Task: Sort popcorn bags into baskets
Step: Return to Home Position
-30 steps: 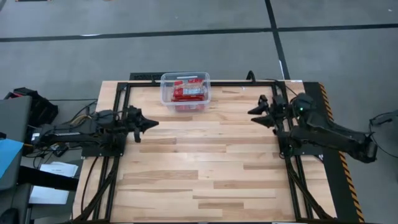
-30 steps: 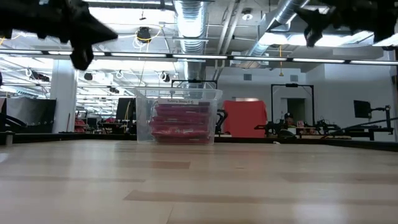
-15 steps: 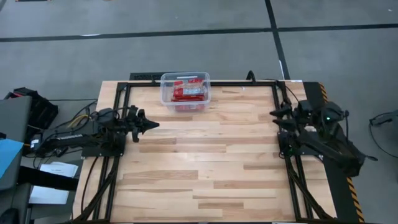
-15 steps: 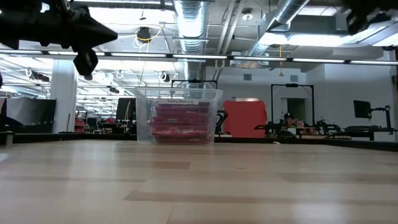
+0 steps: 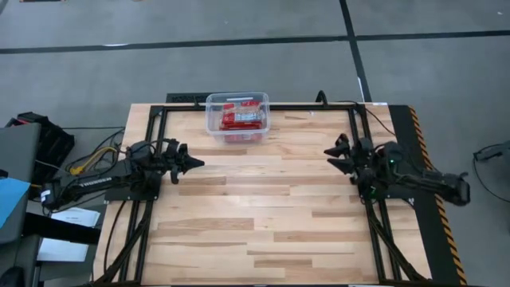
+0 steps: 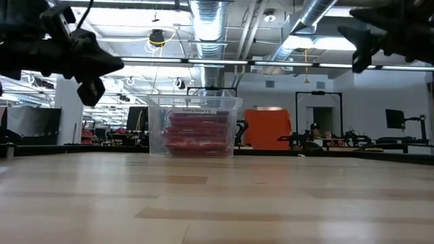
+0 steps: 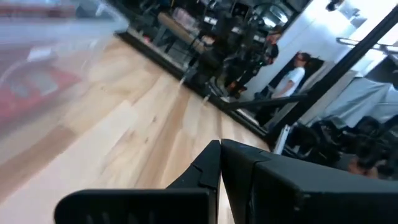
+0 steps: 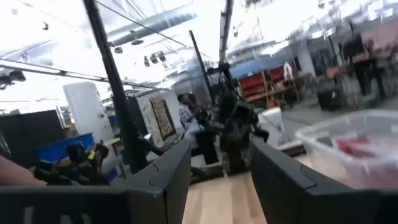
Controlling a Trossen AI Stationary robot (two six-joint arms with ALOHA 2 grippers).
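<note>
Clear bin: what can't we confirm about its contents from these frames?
- Bag count: in the high view the popcorn bags overlap inside the clear bin, upper ones covering lower ones, each too small to separate.
- Low view: bags seen edge-on through the wall; layers merge.
- Both wrist views: the bin is cut off by the picture's edge.

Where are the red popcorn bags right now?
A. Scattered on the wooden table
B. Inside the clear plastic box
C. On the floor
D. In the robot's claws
B: the popcorn bags lie stacked in the clear bin, while the left gripper and the right gripper hang at the table's sides, holding nothing.
</note>
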